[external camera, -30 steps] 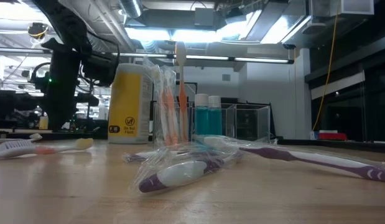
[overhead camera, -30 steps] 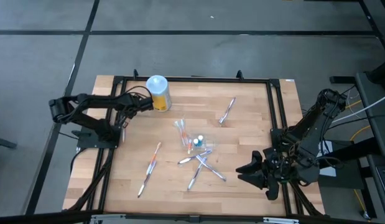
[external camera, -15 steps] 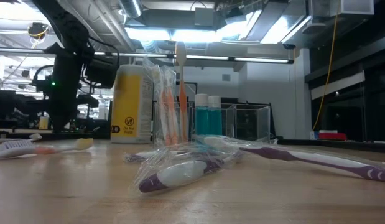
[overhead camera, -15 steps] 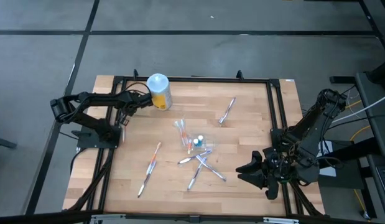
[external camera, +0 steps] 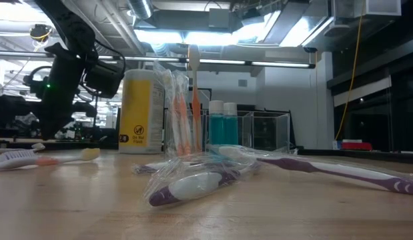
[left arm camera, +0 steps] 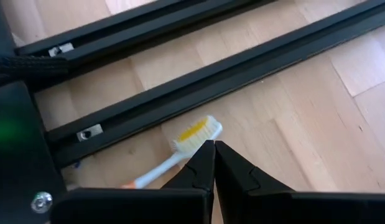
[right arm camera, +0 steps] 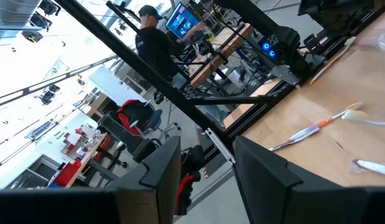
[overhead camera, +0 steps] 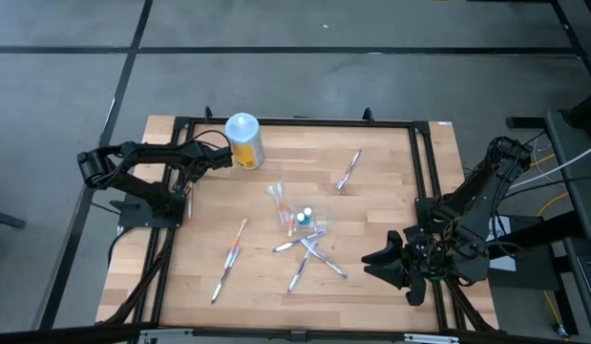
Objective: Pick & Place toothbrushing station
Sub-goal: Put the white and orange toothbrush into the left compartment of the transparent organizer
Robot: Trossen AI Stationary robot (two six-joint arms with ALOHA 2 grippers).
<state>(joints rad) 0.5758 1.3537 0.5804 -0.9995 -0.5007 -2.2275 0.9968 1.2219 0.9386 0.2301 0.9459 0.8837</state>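
Observation:
A clear holder [overhead camera: 293, 215] with orange-pink toothbrushes [external camera: 183, 113] stands at the table's middle, with two small blue bottles [external camera: 223, 123] inside it. Loose toothbrushes lie around it [overhead camera: 309, 250], at the near left [overhead camera: 230, 258] and at the far right [overhead camera: 348, 170]. A whitish toothbrush with yellow bristles [left arm camera: 195, 132] lies by the left rail. My left gripper [left arm camera: 212, 148] is shut just above its head; it also shows in the high view [overhead camera: 190, 180]. My right gripper [right arm camera: 204, 180] is open and empty at the table's near right [overhead camera: 383, 265].
A yellow bottle with a white cap [overhead camera: 243, 140] stands at the far left, close to my left arm. Black frame rails [left arm camera: 180, 93] run along the table's left side. A purple toothbrush [external camera: 339, 170] and a wrapped one [external camera: 193, 187] lie near the front.
My left arm has shifted a little toward the table's left edge and tipped, its gripper staying shut. The toothbrushes and holder have kept still.

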